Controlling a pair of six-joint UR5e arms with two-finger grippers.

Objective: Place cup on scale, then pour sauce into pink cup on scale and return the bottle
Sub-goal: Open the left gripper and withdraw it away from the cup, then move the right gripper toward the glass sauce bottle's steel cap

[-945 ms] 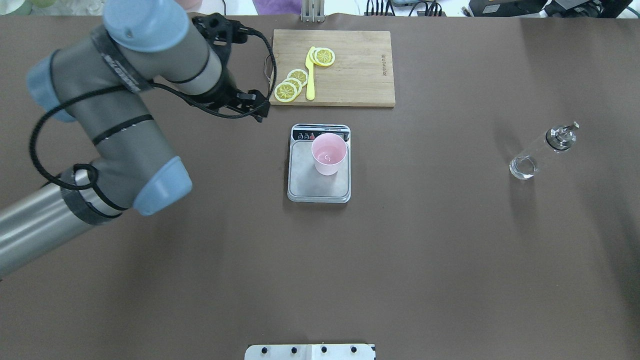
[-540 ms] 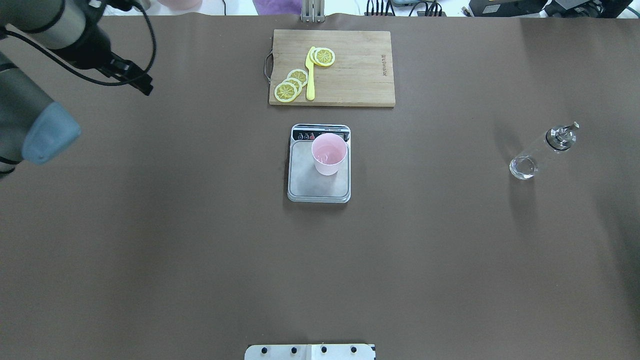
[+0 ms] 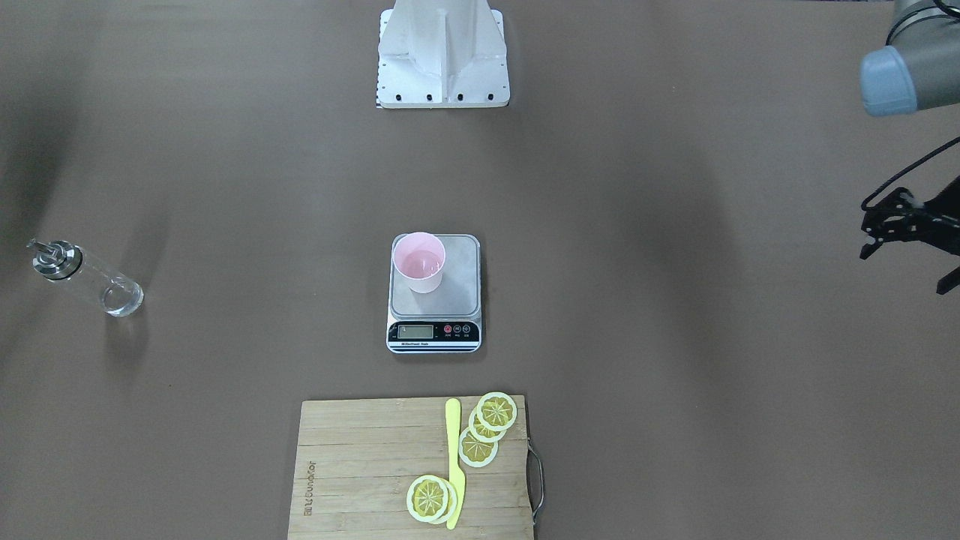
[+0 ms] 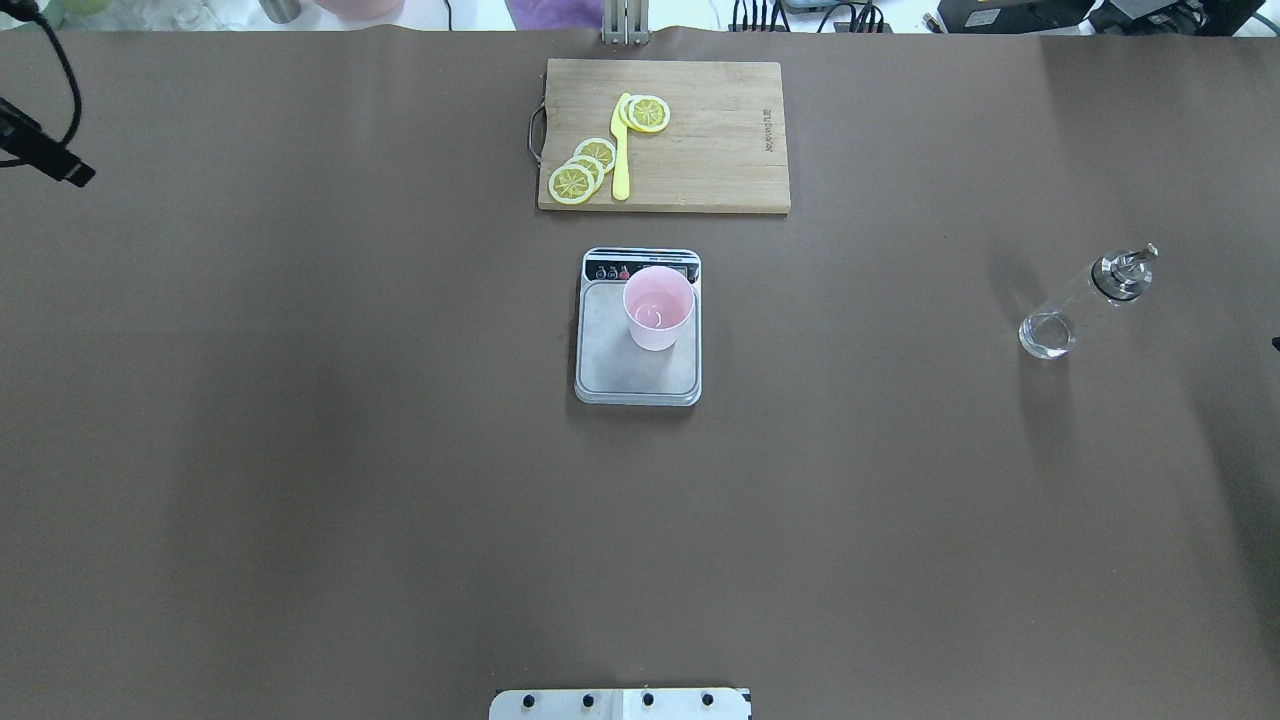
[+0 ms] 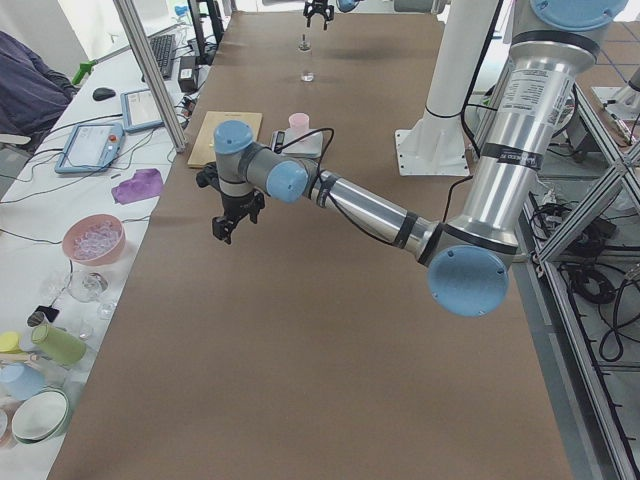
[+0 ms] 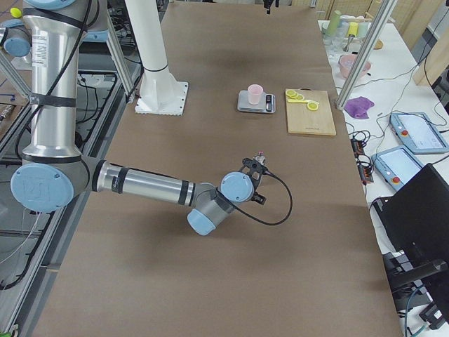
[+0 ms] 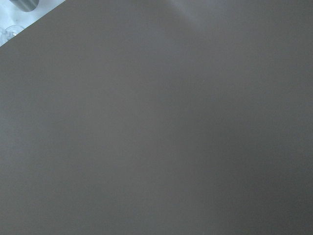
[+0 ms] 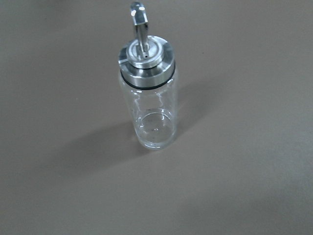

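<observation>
The pale pink cup (image 4: pixel 658 307) stands upright on the far part of the steel scale (image 4: pixel 620 375) at mid-table, nothing touching it. The clear glass bottle (image 4: pixel 1085 302) with its metal spout stands alone far to the right. It fills the right wrist view (image 8: pixel 149 100), seen from above with no fingers in frame. My right gripper (image 6: pixel 254 168) hovers near the bottle; I cannot tell whether it is open or shut. Over bare table at the left edge, my left gripper (image 3: pixel 904 270) is open and holds nothing. The left wrist view shows mostly bare table, with a bit of the side bench in one corner.
A bamboo cutting board (image 4: pixel 720 150) with lemon slices (image 4: pixel 583 170) and a yellow knife (image 4: pixel 621 150) lies just beyond the scale. The robot's white base (image 3: pixel 442 52) is at the near edge. Bowls and cups (image 5: pixel 60 330) crowd a side bench past the table's far edge, toward the left.
My left arm has swung away from beside the cutting board to the table's left edge. Cup, scale and bottle have stayed put.
</observation>
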